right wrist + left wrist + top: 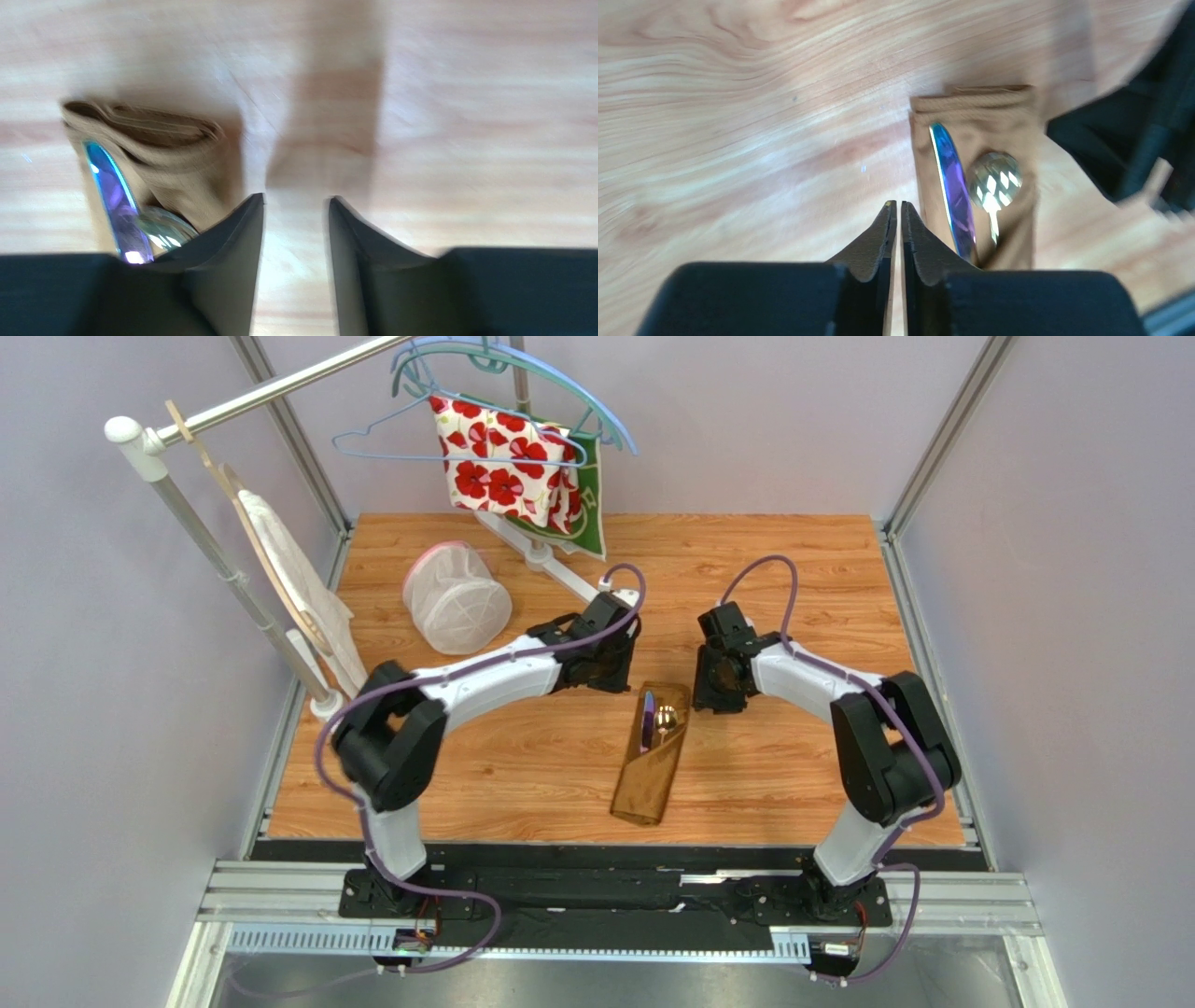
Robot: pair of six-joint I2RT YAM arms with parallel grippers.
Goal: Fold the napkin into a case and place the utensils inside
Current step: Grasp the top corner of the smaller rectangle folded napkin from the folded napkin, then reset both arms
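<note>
We found the case [650, 770] on the surface [491, 770], knife [952, 189] and spoon [994, 178] showing at its far end. Flanking that end: left gripper [899, 204] jaws nearly closed, empty; right gripper [296, 199] jaws open, empty.

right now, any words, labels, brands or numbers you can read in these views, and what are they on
No text can be read in any view.
Green cloth hanging at the back: faint white marks, too small to tell whether they are letters.
Case, knife and spoon: no print or engraving visible; the wrist views are blurred.
</note>
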